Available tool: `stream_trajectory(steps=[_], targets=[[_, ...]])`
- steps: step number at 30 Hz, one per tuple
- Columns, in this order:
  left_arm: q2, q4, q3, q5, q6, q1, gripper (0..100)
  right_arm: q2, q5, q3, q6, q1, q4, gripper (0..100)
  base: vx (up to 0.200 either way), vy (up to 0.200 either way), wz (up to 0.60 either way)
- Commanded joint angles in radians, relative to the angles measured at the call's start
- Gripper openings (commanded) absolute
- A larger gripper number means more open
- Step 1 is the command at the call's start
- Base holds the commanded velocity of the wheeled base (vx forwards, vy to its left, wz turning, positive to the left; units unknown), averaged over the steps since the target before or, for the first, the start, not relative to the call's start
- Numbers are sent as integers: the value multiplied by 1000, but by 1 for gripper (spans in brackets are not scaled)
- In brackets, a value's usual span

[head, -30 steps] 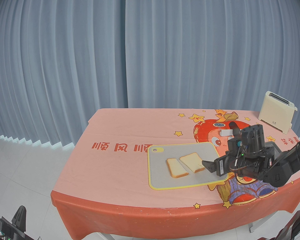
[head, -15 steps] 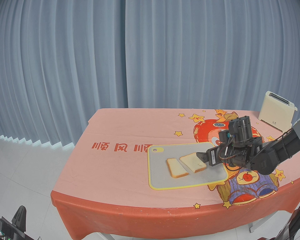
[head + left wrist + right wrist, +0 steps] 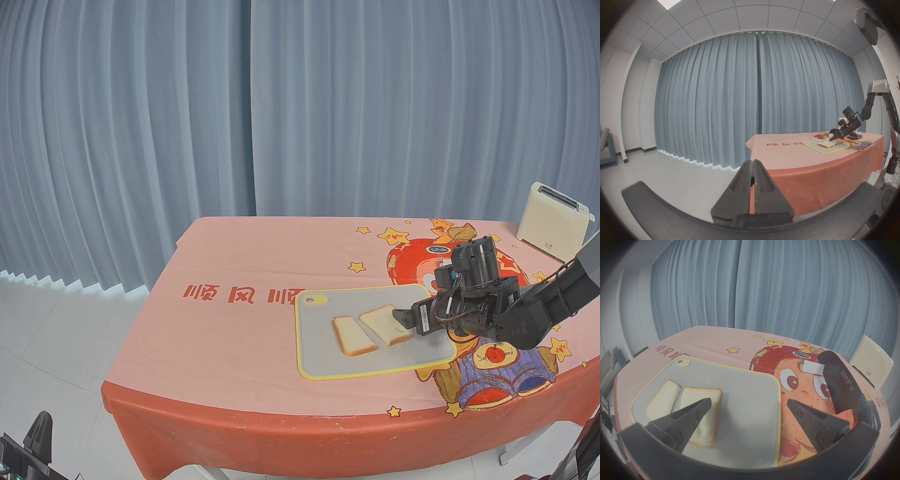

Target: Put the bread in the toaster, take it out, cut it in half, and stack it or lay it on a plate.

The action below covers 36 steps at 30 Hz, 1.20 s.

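Right gripper (image 3: 748, 402) slid in over the board (image 3: 319, 356) to the right-hand bread half (image 3: 385, 325), jaws spread wide; cutting looked done, so you seemed set to lift it for plating.

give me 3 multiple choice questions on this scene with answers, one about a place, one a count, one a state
1. Where do the bread pieces lie?
A. on the floor
B. on the grey cutting board
C. in a bowl

2. How many bread pieces are there?
A. one
B. three
C. two

3. How do the right gripper fingers stand?
A. open
B. shut on a bread piece
C. shut and empty

Answers:
1 B, both pieces rest flat on the yellow-rimmed board.
2 C, two pieces lie side by side.
3 A, the right wrist view shows its fingers wide apart.
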Motion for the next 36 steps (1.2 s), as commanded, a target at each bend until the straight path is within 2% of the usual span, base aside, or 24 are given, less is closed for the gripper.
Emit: stream_trajectory(steps=[1, 11, 12, 26, 36], targets=[[0, 0, 18, 1, 0, 0, 0, 4, 0, 1, 0, 0, 2, 100, 0, 0, 0], [2, 0, 18, 1, 0, 0, 0, 36, -3, -5, -1, 8, 3, 100, 0, 0, 0], [0, 0, 18, 1, 0, 0, 0, 36, -9, -2, -4, 8, 5, 0, 0, 0, 0], [2, -2, 18, 1, 0, 0, 0, 21, -12, 26, -10, 9, 5, 0, 0, 0, 0], [2, 0, 18, 1, 0, 0, 0, -99, -12, 33, -1, 11, 0, 0, 0, 0, 0]])
